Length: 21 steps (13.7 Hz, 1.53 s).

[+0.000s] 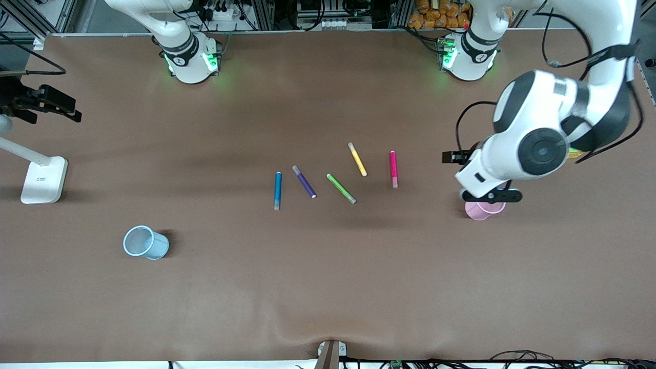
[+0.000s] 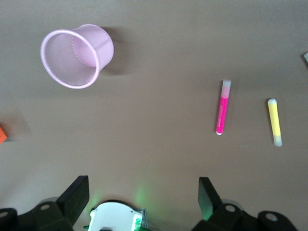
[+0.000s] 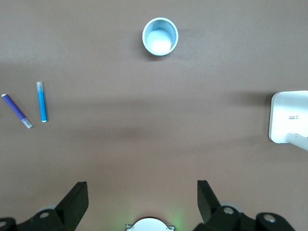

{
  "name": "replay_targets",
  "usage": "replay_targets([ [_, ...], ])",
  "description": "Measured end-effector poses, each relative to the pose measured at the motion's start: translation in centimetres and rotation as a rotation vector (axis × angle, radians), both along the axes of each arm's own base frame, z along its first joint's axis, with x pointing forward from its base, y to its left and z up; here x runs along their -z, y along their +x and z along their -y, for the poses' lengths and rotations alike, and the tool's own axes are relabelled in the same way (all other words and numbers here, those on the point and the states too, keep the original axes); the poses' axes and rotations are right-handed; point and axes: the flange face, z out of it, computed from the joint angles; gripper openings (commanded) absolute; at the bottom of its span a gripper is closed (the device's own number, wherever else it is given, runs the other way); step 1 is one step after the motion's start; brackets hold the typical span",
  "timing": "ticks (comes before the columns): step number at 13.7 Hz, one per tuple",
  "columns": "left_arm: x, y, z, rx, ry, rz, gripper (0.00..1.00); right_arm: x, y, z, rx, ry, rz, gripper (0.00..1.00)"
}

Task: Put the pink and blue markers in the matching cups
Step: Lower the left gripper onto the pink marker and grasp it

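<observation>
I work in a robotics lab: my two arm bases [image 1: 190,60] are bolted to a brown-covered surface [image 1: 328,287], with aluminium framing [image 1: 41,15], cables and power strips [image 1: 225,13] along its edge.

Even, diffuse overhead light falls on the matte brown worktop [image 1: 328,287], bright enough to show every colour cleanly, with no hard glare. Shadows are soft and short: the pale blue mesh cup [image 1: 145,242] throws a small dark patch beside its base, and the pale pink mesh cup [image 2: 77,55] does likewise in the left wrist view. Broad, faint darker bands cross the worktop's middle. Green indicator lamps tint the surface along the edge where the robot bases stand. Both wrist views are slightly dimmer and softer, and the dark fingers [image 3: 74,199] at their margins look fairly sharp.
</observation>
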Motion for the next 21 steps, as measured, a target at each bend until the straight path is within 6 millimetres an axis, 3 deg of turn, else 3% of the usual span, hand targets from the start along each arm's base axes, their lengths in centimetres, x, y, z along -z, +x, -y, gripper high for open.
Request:
replay_targets([
  [7, 9.3, -1.6, 2.6, -0.105, -0.059, 0.092, 1.0, 0.1, 0.0, 0.0, 0.001, 0.0, -0.002, 1.0],
  [15, 20.1, -4.3, 8.2, -0.131, -0.069, 0.103, 1.0, 0.5, 0.0, 0.1, 0.001, 0.0, -0.009, 1.0],
  [18, 23.3, -5.2, 9.0, -0.132, -0.062, 0.068, 0.93, 0.6, 0.0, 0.0, 0.001, 0.0, -0.008, 1.0],
  [21, 24.1, -5.7, 9.5, -0.141, -0.071, 0.045, 0.77, 0.6, 0.0, 0.0, 0.001, 0.0, -0.009, 1.0],
])
